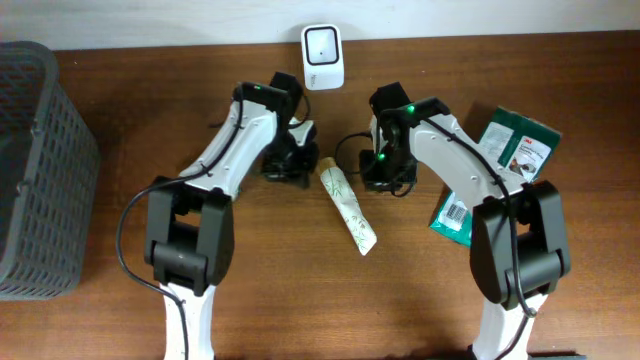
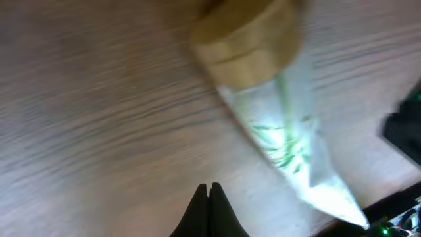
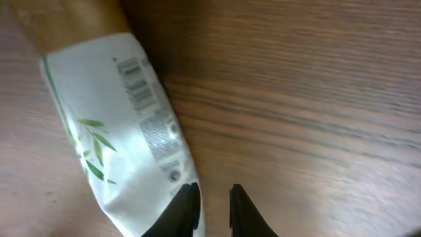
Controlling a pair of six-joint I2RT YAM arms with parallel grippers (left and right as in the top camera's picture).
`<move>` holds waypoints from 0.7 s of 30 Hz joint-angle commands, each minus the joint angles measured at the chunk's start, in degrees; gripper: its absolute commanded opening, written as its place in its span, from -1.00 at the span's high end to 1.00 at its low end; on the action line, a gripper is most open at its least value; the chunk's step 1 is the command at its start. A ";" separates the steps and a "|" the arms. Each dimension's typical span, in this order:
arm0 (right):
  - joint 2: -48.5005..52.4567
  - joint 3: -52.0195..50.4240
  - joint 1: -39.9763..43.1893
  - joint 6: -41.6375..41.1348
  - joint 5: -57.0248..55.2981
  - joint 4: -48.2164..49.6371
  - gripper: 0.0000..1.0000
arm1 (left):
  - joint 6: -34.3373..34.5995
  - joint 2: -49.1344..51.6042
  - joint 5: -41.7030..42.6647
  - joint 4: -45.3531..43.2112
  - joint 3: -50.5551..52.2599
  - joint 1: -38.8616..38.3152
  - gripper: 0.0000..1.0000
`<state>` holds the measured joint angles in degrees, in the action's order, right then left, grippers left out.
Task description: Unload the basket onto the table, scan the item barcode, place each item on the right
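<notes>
packet (image 1: pixel 347 212) lies flat on table (image 1: pixel 150 120) between the arms, below scanner (image 1: pixel 323 43). looks light, thin crinkly film, probably slippery. wooden cap (image 2: pixel 247 33) looks stiffest: grip there, barcode (image 3: pixel 135 79) uncovered. left gripper (image 2: pixel 210 189) pinched together, empty. right gripper (image 3: pixel 214 194) slightly apart, at packet's edge.

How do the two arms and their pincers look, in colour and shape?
The left arm and right arm have white links, black joints and black bases. A green light glows near the right wrist. A black cable loops beside the left arm. The left pincer and right pincer have black, tapered fingers.
</notes>
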<state>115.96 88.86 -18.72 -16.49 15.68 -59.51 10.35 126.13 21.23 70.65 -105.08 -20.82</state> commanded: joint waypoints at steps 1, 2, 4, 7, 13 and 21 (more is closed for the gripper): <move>3.23 -0.59 -0.09 0.13 3.87 1.27 0.71 | 0.81 0.52 1.75 -4.28 2.71 -2.19 1.00; 3.48 -0.59 -0.07 0.13 4.37 1.66 0.73 | 1.57 0.52 1.70 -5.38 3.78 -2.16 1.00; 3.61 -0.59 -0.07 0.15 4.79 2.62 0.73 | 2.10 0.52 1.68 -7.15 5.16 -1.84 1.00; 3.61 -0.59 -0.07 0.13 5.14 3.43 0.73 | 5.20 0.52 1.70 -9.25 6.56 -1.62 1.00; 3.67 -0.59 -0.07 -0.07 5.86 4.04 0.73 | 11.08 0.52 10.12 -18.69 12.37 -1.62 1.00; 3.67 -0.57 -3.72 1.88 13.14 6.84 0.89 | 11.06 0.52 17.57 -27.41 13.11 -1.62 1.00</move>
<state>119.33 88.82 -19.53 -15.64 25.80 -54.02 20.86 126.13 34.76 43.64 -92.09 -22.46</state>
